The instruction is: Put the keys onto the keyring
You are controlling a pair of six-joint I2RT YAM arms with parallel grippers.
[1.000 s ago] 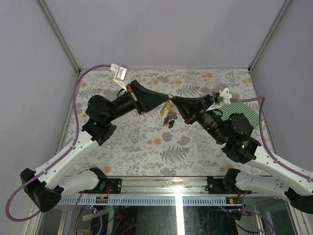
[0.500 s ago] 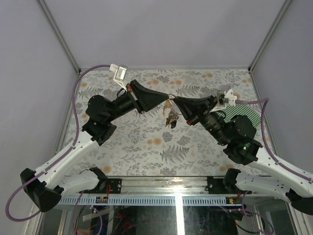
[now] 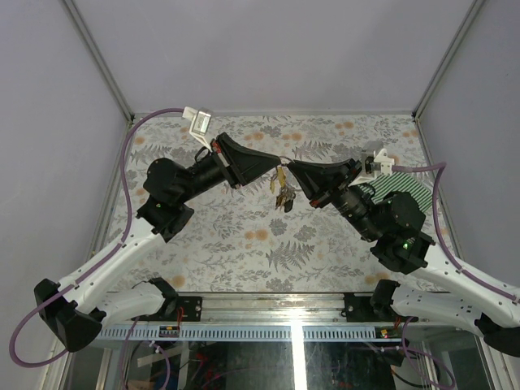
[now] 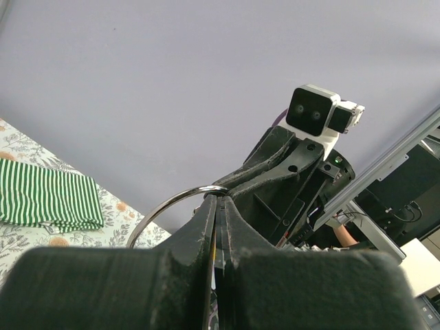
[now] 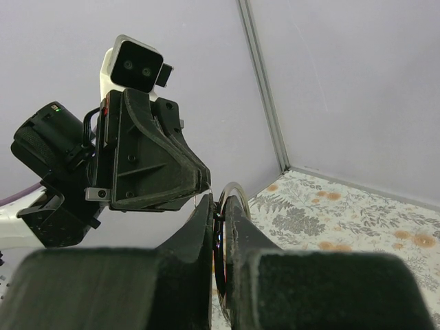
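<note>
Overhead, the left gripper [image 3: 273,166] and the right gripper [image 3: 292,168] are seen brought tip to tip above the middle of the floral table [image 3: 244,236]. The keyring [image 3: 282,162] is held in the air between the two tips, and the keys [image 3: 281,193] are seen hanging from it in a small bunch, a yellow head uppermost. A striped cloth [image 3: 406,185] is laid near the table's far right corner.

From the left wrist, the left gripper [image 4: 218,220] is shown clenched on the keyring [image 4: 167,204], whose silver arc rises from between the closed fingers and curves away to the left. The right gripper [image 4: 237,184] is met just beyond those tips.

From the right wrist, the right gripper [image 5: 218,213] is shown clenched, with the keyring [image 5: 236,191] seen nearly edge-on at its tips. Whether the wire itself is pinched there cannot be told. The left gripper [image 5: 205,180] is pressed close from the left.
</note>
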